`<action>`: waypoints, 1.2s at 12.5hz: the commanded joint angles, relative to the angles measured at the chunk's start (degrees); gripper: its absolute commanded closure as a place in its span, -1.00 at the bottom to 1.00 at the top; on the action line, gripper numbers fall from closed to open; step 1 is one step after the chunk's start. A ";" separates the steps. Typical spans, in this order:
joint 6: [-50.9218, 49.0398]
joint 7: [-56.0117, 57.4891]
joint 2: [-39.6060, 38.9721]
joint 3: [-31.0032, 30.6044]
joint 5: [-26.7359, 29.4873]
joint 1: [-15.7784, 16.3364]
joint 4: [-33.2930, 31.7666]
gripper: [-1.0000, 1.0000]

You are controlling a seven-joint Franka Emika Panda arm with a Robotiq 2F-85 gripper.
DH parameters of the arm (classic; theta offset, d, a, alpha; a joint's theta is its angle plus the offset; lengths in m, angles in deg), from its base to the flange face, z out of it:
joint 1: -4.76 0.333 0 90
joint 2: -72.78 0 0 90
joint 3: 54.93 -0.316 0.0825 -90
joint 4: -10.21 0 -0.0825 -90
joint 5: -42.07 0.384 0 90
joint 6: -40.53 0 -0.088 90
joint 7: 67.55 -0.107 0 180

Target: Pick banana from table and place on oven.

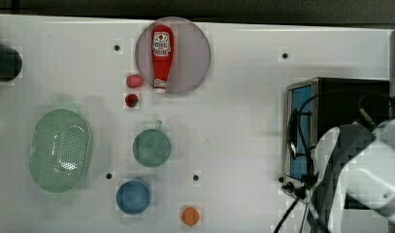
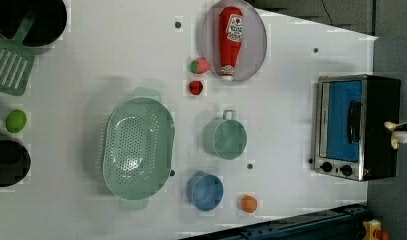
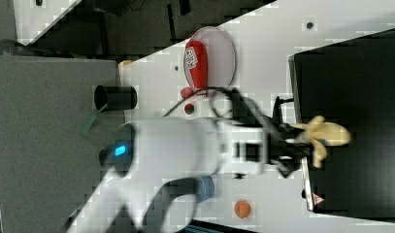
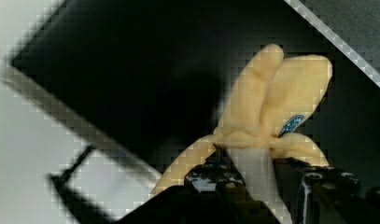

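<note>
Your gripper (image 4: 253,179) is clamping the banana (image 3: 326,135) by its pale end — you're holding it above the oven (image 3: 355,73), over the black top, near the front edge.

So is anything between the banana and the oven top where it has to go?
Nothing visible. The fingers hold the banana right over the oven, and the black top beneath it looks bare.

No wording is showing clearly enough to read. The ketchup bottle (image 1: 162,57), lying on the round plate (image 1: 195,53) at the far side of the table in the top view, is carrying a white label with illegible print. The banana (image 4: 271,112) is wearing a small blue round sticker, also unreadable.
</note>
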 commanded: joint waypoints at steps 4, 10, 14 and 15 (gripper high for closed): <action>3.03 8.75 -0.92 0.29 0.82 1.40 1.15 -0.50; 1.27 8.08 3.98 -5.03 0.79 4.52 3.61 -1.00; -12.55 -14.66 13.26 -14.85 0.96 7.31 3.55 -1.00; -16.34 -21.64 15.64 -17.43 1.10 7.54 3.51 -1.00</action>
